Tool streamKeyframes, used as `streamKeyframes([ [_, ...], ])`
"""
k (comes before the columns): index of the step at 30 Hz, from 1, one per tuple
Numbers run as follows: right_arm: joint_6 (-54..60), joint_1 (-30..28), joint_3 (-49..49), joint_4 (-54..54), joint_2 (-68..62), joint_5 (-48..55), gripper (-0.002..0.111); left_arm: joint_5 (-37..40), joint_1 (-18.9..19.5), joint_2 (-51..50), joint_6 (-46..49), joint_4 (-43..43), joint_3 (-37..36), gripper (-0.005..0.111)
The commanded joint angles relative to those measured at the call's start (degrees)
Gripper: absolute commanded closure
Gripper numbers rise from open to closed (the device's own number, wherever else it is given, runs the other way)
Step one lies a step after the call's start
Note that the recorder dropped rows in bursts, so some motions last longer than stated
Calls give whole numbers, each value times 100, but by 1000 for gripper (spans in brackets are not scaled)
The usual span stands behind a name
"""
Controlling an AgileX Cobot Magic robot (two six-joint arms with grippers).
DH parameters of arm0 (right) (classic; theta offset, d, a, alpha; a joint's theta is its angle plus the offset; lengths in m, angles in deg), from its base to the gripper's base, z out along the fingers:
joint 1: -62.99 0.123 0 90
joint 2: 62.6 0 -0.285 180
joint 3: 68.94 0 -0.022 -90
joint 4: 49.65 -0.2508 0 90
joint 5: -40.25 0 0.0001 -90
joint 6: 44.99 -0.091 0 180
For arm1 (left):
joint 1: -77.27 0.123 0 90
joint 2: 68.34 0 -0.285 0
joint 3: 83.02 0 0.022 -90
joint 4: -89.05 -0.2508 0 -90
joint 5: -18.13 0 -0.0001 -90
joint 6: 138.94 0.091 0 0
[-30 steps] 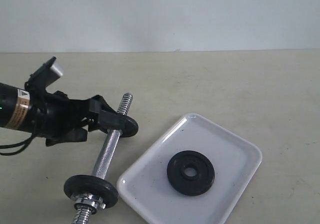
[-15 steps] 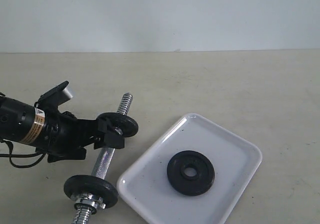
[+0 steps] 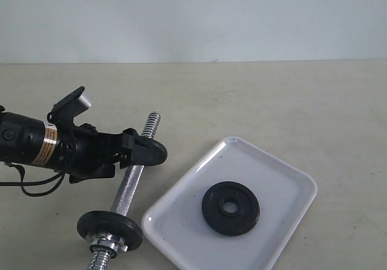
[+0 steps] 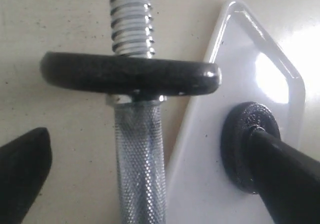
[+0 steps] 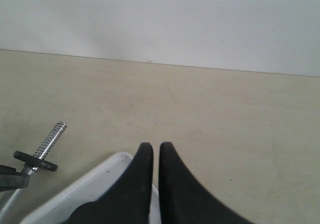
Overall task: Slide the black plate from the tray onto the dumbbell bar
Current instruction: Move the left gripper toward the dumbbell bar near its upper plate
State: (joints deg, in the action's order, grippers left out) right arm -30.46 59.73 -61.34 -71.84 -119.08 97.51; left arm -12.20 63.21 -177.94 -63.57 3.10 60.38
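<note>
Exterior view gives you the full layout. The tray [image 3: 284,182] sits on the counter [image 3: 272,101] at the lower right of the frame. The black plate [image 3: 230,208] lies flat inside it, near the tray's middle, with its centre hole facing up and nothing touching it.

The dumbbell bar [image 3: 129,188] lies slantwise at the lower left, just beside the tray's left edge. Two other black discs sit on the bar. The upper disc [image 3: 158,153] is just below the threaded tip. The lower disc [image 3: 110,228] is close to the bottom edge, with a silver nut [image 3: 106,244] beneath it.

Your left tool [image 3: 139,152] reaches in from the left edge of the frame and meets the bar right at the upper disc.

In the left wrist view, the left tool [image 4: 148,136] is spread wide and released. One of its fingers [image 4: 22,169] is on each side of the knurled bar [image 4: 137,159], and neither touches it. The upper disc [image 4: 130,73] stands just ahead of the tips. One finger lies across your sight of the plate [image 4: 242,129] in the tray [image 4: 200,184].

In the right wrist view, your right tool [image 5: 151,154] is clenched with its tips pressed together on nothing. It hangs over a corner of the tray [image 5: 116,162].
</note>
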Motion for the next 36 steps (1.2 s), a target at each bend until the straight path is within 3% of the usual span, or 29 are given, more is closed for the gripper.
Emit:
streamKeyframes([
  [1, 56, -19, -23, -8, 2, -40, 106, -24, -233, -50, 112, 112, 175, -2],
  [6, 56, -19, -23, -8, 2, -40, 106, 23, -443, -275, 151, 137, 354, -2],
  [22, 56, -19, -23, 17, 2, -17, 106, 15, -441, -967, 218, 137, 481, -2],
  [36, 56, -19, -23, 17, 2, -17, 106, -160, -441, -993, 280, 184, 479, 0],
])
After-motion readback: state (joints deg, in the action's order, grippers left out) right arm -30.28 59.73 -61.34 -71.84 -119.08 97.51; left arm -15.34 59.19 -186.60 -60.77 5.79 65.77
